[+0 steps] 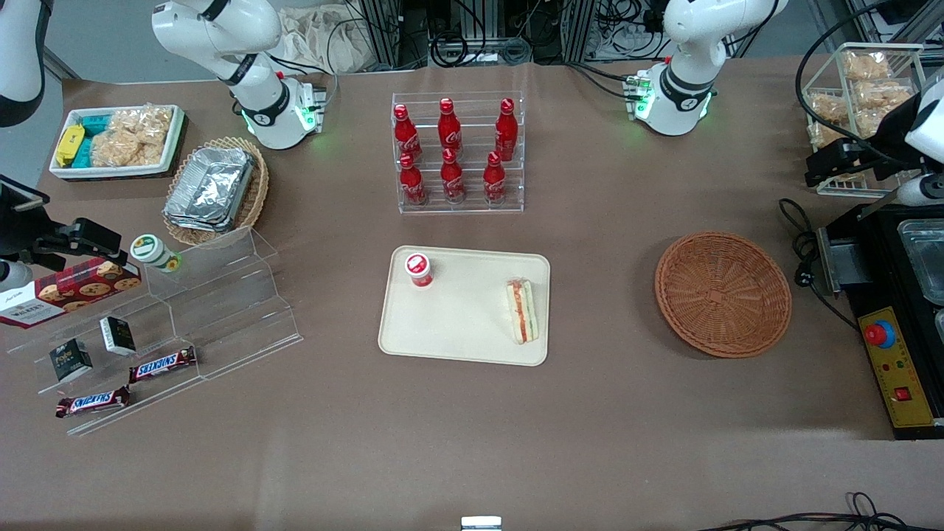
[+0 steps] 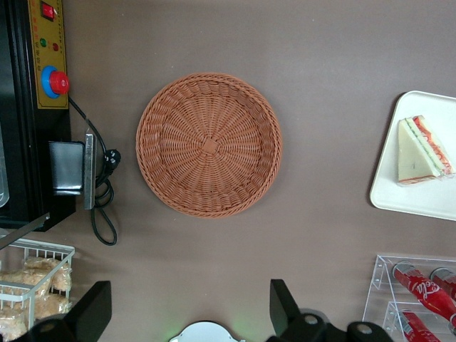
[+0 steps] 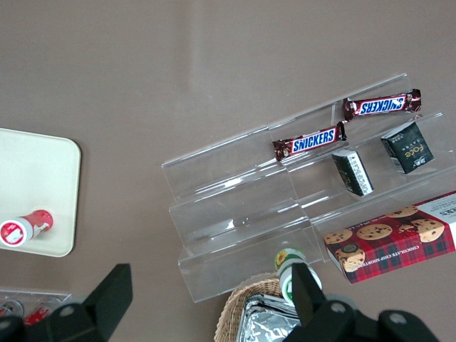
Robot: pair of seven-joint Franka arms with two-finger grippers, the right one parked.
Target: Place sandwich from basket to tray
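The sandwich [image 1: 522, 310] lies on the cream tray [image 1: 464, 324], at the tray's end nearest the basket; it also shows in the left wrist view [image 2: 420, 151], on the tray [image 2: 427, 203]. The reddish-brown wicker basket [image 1: 723, 293] is empty and stands on the table toward the working arm's end; the wrist view looks straight down on it [image 2: 209, 144]. My gripper [image 1: 832, 164] hangs high above the table, farther from the front camera than the basket, by the wire snack rack. It is open and empty [image 2: 189, 310], its fingers [image 2: 281, 306] wide apart.
A red-capped small bottle [image 1: 419, 268] lies on the tray. A clear rack of cola bottles [image 1: 457, 151] stands farther back. A black machine with a red button [image 1: 881, 335], its cable [image 1: 800, 243] and a wire snack rack [image 1: 859, 88] sit beside the basket. An acrylic stand [image 1: 221, 310] and foil-container basket [image 1: 214, 188] lie toward the parked arm's end.
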